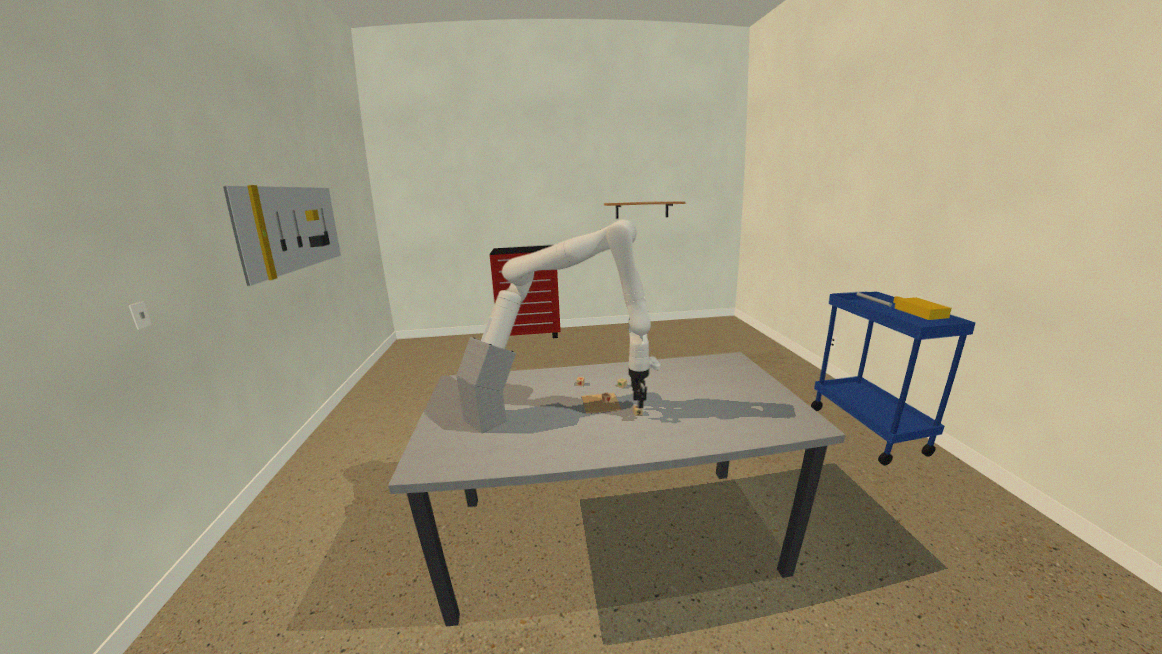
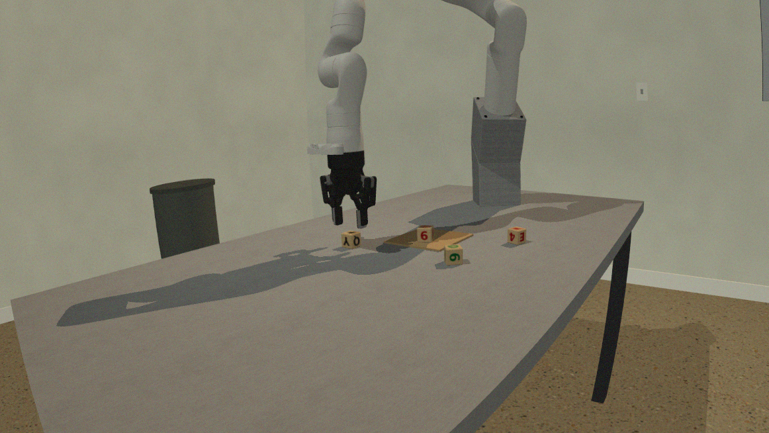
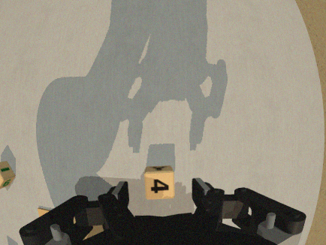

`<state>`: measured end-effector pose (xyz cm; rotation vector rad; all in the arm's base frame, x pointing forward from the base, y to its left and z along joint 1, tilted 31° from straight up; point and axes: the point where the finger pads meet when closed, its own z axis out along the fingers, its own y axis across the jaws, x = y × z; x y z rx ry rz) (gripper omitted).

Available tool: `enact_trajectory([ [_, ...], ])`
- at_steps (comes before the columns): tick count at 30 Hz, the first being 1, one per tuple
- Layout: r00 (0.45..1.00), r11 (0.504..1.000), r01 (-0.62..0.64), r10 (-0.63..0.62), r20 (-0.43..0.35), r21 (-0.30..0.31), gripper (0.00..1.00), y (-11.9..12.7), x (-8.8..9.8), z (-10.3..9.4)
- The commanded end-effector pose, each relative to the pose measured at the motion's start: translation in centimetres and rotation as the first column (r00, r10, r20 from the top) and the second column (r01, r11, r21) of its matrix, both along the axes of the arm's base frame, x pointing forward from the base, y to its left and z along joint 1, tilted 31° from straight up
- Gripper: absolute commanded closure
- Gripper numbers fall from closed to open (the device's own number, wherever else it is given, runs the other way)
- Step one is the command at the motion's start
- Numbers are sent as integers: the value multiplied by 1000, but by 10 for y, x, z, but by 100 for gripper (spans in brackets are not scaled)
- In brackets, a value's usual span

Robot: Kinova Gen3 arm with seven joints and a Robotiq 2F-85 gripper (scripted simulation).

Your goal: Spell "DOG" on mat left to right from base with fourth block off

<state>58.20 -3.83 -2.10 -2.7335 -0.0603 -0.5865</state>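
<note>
My gripper [image 2: 348, 220] is open and empty, fingers pointing down, a little above a wooden block with black characters [image 2: 351, 238] that lies on the table beside the mat. In the wrist view this block [image 3: 159, 182] shows a black 4 and sits between and just beyond my fingertips. The tan mat [image 2: 429, 243] lies flat, with a red-lettered block [image 2: 424, 233] on it. A green-lettered block [image 2: 453, 254] lies just off the mat's near edge. A fourth block with red characters [image 2: 516, 235] lies further off to the right. The top letters are too small to read.
The robot's grey base pedestal [image 2: 497, 155] stands at the table's far end behind the mat. A dark bin [image 2: 184, 214] stands on the floor beyond the table. A blue cart [image 1: 890, 365] stands by the right wall.
</note>
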Motion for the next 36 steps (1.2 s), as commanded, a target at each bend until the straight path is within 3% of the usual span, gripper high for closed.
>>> enact_trajectory([
  [1,1000,1000,-3,3,6,-4,33,0,1,0],
  [14,1000,1000,1,-1,7,-4,33,0,4,-3],
  [36,1000,1000,3,-3,7,-2,33,13,18,-32],
])
